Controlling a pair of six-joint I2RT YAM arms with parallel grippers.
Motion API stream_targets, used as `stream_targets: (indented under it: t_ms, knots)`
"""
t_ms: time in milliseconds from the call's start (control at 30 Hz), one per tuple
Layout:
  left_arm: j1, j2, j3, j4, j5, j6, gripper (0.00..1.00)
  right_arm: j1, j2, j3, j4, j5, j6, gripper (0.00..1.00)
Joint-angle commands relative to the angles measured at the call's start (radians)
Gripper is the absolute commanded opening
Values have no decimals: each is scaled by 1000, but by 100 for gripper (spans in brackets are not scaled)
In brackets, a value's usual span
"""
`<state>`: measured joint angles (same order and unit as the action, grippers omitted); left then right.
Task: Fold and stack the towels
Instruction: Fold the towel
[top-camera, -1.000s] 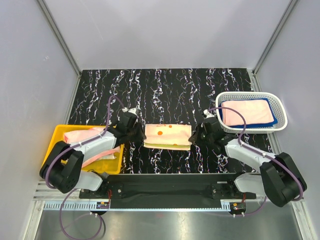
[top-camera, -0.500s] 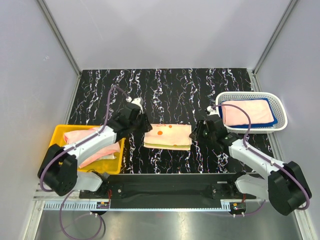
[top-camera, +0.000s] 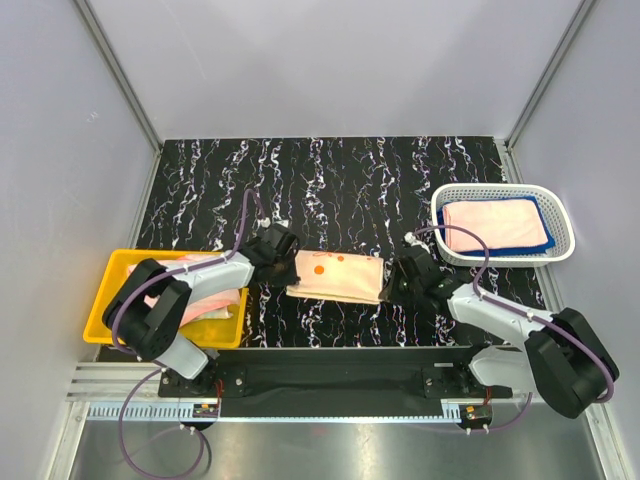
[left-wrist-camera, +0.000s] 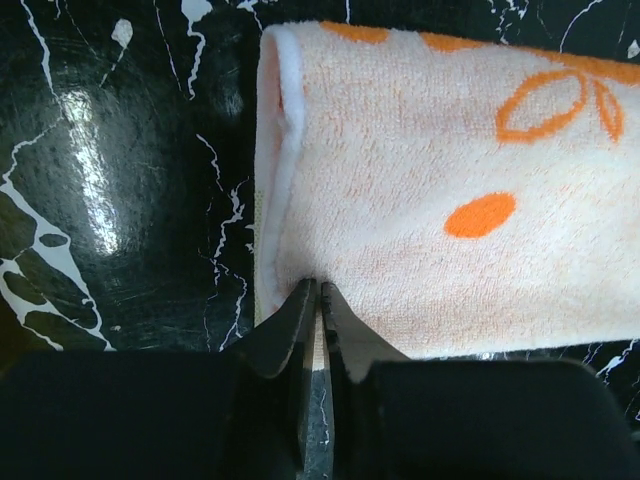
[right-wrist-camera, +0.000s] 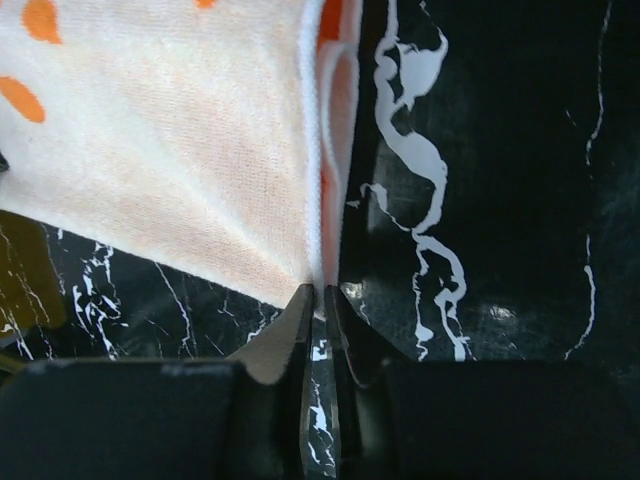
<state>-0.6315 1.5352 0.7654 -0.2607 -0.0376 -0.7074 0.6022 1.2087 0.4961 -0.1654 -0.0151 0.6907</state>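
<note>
A folded cream towel (top-camera: 335, 277) with orange spots is laid at the middle of the bench (top-camera: 330, 180), its long axis running left to right between the two arms. The left end effector (left-wrist-camera: 318, 290) is closed to a narrow slit on the near left corner. The right end effector (right-wrist-camera: 320, 292) is pinched likewise on the near right corner, where the cloth is drawn into taut creases. The towel is thus spread ahead of both sets of jaws, away from the bases, and neither arm is nearer. A pink towel (top-camera: 492, 220) is stacked on a blue towel (top-camera: 545, 243) in the white basket (top-camera: 500, 188), beside the right arm. An opening of the left end effector is judged likely.
</note>
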Motion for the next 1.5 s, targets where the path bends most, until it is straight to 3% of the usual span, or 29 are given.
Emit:
stream_targets:
  t_ms: [0, 167, 233, 433, 600, 767, 1033, 1467]
  knots:
    - [-5, 20, -11, 23, -45, -23, 10, 8, -31, -28, -3, 47, 29, 15]
    - [-4, 26, 15, -17, -68, -7, 10, 8, -24, -16, -57, 82, 43, 16]
    - [-5, 22, 44, -69, -90, 12, 10, 8, -38, 5, -92, 125, 56, 21]
    - [-5, -20, 95, -150, -117, 65, 17, 10, -107, 62, -172, 144, 41, 53]
    - [-40, -67, 185, -196, -108, 95, 26, 8, -136, 116, -186, 185, 18, 66]
    - [-103, -29, 268, -166, -49, 94, 29, 8, -38, 147, -108, 152, 12, 73]
    - [-198, 112, 275, 84, 57, 26, 29, 8, 173, 185, 6, 145, 38, 70]
    - [-298, 217, 221, 156, 42, -37, 24, 30, 259, 168, 79, 104, 76, 56]
